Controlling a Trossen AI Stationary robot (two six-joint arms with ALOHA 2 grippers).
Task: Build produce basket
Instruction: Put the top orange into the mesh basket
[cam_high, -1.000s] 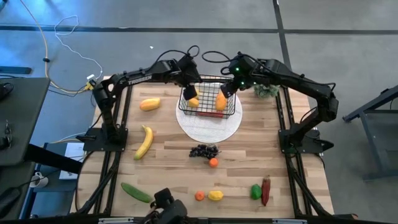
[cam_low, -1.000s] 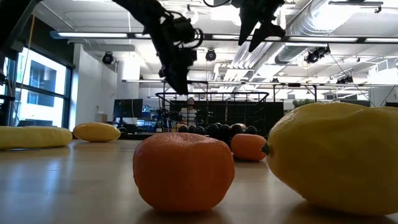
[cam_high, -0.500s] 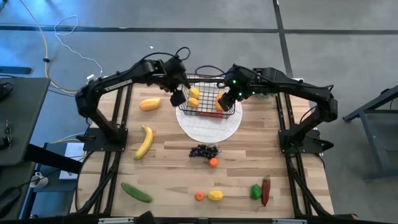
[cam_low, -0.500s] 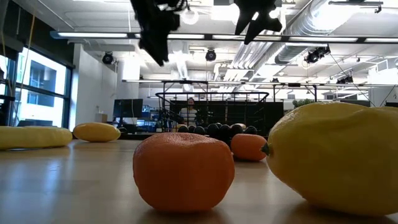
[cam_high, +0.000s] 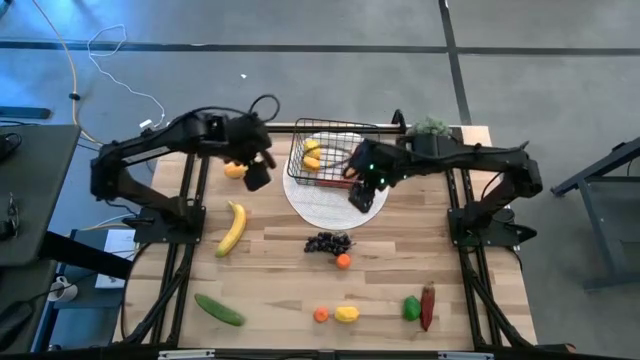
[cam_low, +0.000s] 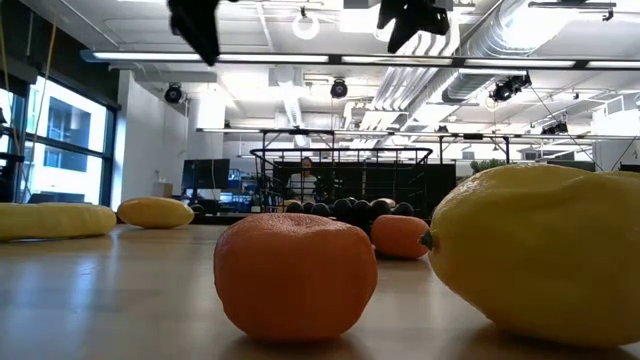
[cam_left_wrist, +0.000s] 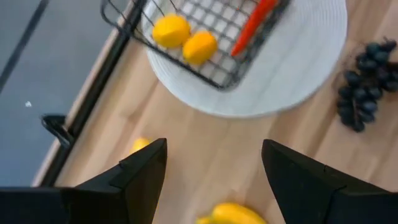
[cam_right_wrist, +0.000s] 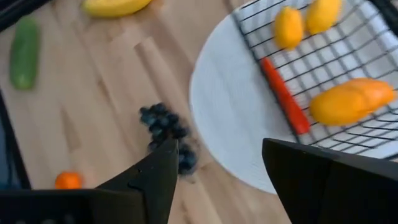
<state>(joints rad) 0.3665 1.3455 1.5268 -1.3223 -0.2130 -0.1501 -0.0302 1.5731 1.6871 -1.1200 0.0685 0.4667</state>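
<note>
The basket (cam_high: 327, 156) sits on the white plate (cam_high: 335, 203) at the far middle of the worktop (cam_high: 280, 290). It holds two lemons (cam_right_wrist: 290, 26), a red chili (cam_right_wrist: 285, 96) and a mango (cam_right_wrist: 351, 101).

Much produce lies outside: banana (cam_high: 233, 227), grapes (cam_high: 328, 242), cucumber (cam_high: 219, 309), pepper (cam_high: 411, 308) and small oranges (cam_high: 343, 261).

The likely trouble is the basket itself. It is light wire on a smooth plate, so a pincer passing low could nudge its rim and slide or tip it, spilling what is in. Round fruit could also roll away from a poor grip.

The left pincer (cam_left_wrist: 214, 177) hangs above the worktop left of the basket, jaws apart, empty. The right pincer (cam_right_wrist: 221, 180) hovers over the plate's near edge, apparently also apart and holding nothing, though the overhead view of it is murky.
</note>
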